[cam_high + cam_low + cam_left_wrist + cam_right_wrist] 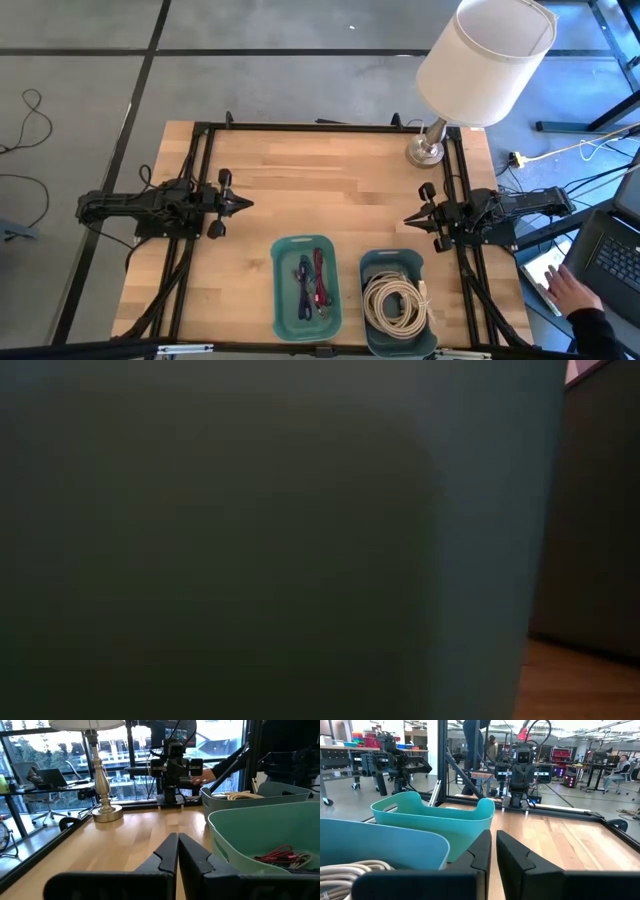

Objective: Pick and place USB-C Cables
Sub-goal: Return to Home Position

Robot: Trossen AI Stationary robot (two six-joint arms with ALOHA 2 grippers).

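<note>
No writing to read
The teal bins, lamp shade, laptop and wooden surface show no legible letters, numbers or signs.

Daylight pours through windows; low view is dark, blocked by a tray.
</note>
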